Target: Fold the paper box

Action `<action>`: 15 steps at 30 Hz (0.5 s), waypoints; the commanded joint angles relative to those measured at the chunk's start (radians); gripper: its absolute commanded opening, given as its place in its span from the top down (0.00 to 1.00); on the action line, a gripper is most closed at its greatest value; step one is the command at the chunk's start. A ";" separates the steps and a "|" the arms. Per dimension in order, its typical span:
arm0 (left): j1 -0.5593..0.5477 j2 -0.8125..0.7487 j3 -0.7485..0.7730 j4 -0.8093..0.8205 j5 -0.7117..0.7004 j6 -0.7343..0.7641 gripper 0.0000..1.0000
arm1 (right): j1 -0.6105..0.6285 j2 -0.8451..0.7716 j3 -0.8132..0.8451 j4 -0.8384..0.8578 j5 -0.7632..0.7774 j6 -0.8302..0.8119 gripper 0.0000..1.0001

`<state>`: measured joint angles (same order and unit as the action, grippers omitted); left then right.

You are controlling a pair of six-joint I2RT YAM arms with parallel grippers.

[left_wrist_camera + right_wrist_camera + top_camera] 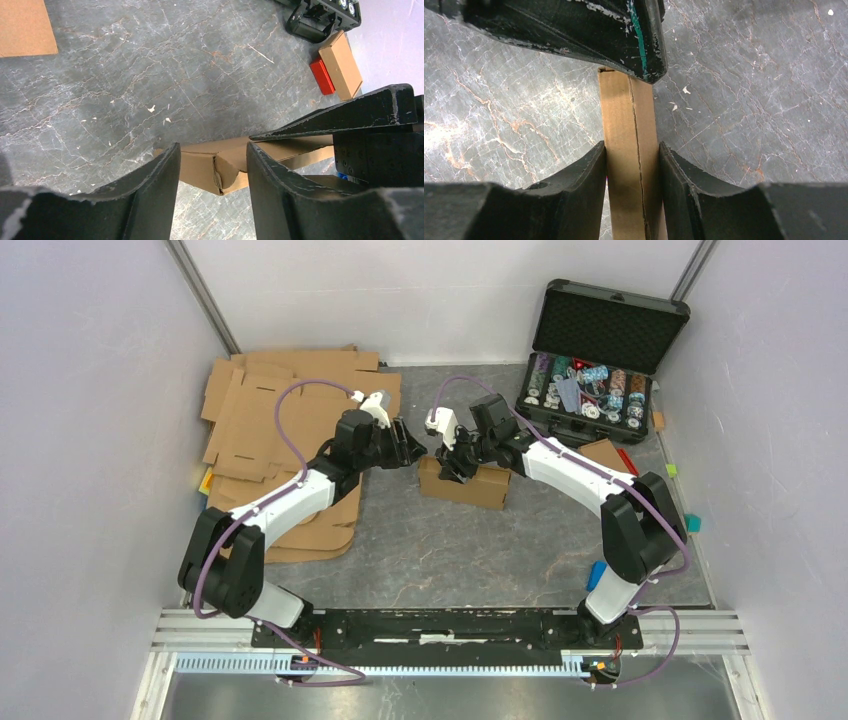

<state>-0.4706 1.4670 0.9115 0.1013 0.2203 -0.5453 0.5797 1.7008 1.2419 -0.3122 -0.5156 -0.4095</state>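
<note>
The paper box point(470, 486) sits mid-table, a shallow brown cardboard box folded into shape. My right gripper point(458, 464) comes down on its upper left part. In the right wrist view the right gripper point(631, 150) is still part open at the paper box point(626, 125), one finger on each side of a narrow wall. My left gripper point(417, 448) hovers at the box's left end. In the left wrist view the left gripper point(212, 147) stands open, with a corner of the paper box point(215, 170) showing beyond its tips, untouched.
A stack of flat cardboard blanks point(275, 415) lies at the back left, partly under the left arm. An open black case of poker chips point(598, 360) stands at the back right. Near it lie a small cardboard piece point(341, 65) and a red block point(322, 76).
</note>
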 commanded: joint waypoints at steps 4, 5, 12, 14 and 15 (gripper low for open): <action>0.006 0.002 0.023 0.014 0.016 -0.027 0.53 | -0.005 -0.005 0.031 0.006 -0.019 -0.002 0.53; 0.006 0.004 0.020 0.015 0.017 -0.027 0.56 | -0.004 -0.003 0.034 0.003 -0.018 -0.002 0.53; 0.006 -0.005 -0.023 0.039 0.018 -0.027 0.72 | -0.005 0.000 0.034 0.005 -0.005 0.006 0.53; 0.006 -0.003 -0.040 0.057 0.020 -0.025 0.74 | -0.004 0.003 0.036 0.005 -0.004 0.009 0.53; 0.006 -0.002 -0.051 0.070 0.023 -0.030 0.75 | -0.005 0.006 0.037 0.004 -0.002 0.011 0.53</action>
<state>-0.4713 1.4696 0.9020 0.1425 0.2424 -0.5583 0.5797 1.7008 1.2419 -0.3111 -0.5163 -0.4076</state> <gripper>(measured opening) 0.269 0.472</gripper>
